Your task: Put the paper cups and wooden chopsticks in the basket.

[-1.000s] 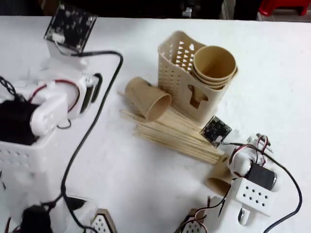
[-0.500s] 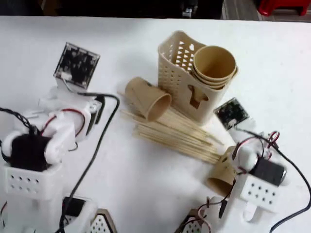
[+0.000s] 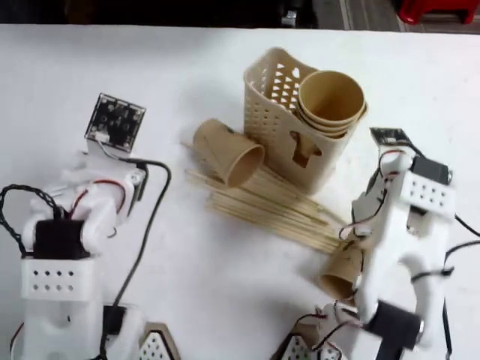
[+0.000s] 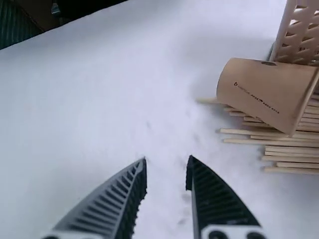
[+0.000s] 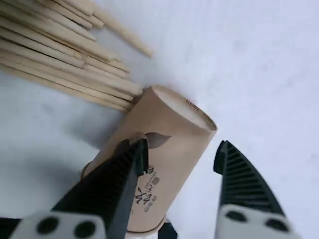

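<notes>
Nearest the arms' bases, a brown paper cup lies on its side on the white table, its mouth towards the near edge. The right gripper hovers directly over it with black fingers spread wide and holding nothing. One finger crosses in front of the cup's wall; the other is over bare table beside it. The white right arm is folded upward above this cup, its wrist bent down.

The cup's closed end meets the near tips of a loose bundle of pale wooden chopsticks lying flat.

Well to the other side, the left arm is tucked low. The left gripper points at bare table, its jaws slightly parted and empty, well apart from the sticks.

Farther on, a second brown paper cup lies tipped over on the bundle's far end, just beside a cream perforated plastic basket. The basket stands upright with a stack of brown paper cups inside.
</notes>
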Available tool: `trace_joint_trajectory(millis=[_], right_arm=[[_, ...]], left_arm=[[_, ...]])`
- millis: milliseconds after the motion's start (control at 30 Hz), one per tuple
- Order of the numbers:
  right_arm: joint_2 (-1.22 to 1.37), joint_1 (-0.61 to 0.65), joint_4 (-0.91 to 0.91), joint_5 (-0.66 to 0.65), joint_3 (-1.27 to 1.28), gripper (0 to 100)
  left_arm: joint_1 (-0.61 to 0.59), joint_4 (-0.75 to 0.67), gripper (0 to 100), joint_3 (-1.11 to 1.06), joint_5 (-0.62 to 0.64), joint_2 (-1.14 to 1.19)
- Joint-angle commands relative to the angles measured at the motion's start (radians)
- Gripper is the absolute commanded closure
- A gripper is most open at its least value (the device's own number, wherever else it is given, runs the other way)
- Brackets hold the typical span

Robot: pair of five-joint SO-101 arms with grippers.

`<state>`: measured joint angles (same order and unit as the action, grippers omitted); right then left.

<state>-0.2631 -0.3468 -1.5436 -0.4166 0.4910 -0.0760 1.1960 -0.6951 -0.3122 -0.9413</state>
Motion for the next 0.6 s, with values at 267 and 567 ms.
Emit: trace_joint_trajectory(millis=[267, 567], right_arm=[[0.173, -0.048, 0.005, 0.041, -0.057, 72.9], [0.364, -0.048, 0.035, -0.028, -0.054, 72.9]], left_arm=[[-0.012, -0.063, 85, -0.066, -0.009, -0.024], [-0.025, -0.055, 85, -0.068, -0.008, -0.024]])
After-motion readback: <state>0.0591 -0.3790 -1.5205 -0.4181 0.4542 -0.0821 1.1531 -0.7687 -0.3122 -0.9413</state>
